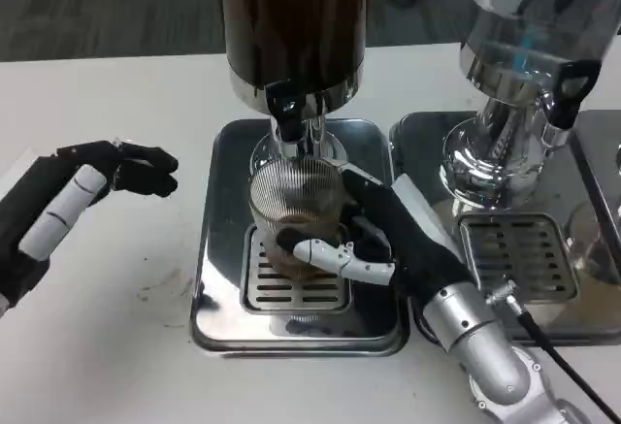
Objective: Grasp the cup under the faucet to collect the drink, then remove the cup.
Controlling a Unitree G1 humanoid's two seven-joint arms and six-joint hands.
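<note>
A ribbed clear glass cup (294,209) with brown drink in its bottom stands on the grille of the steel drip tray (218,278), directly below the black faucet (287,106) of the dark drink dispenser (294,16). My right hand (374,240) grips the cup from the right, with its thumb wrapped across the front of the glass. My left hand (73,201) hovers over the white table at the left, away from the tray, fingers loosely curled and holding nothing.
A second dispenser (529,65) with clear liquid stands at the right on its own steel tray (509,249). A black cable (568,366) runs along my right forearm. Small brown stains (155,283) mark the table left of the tray.
</note>
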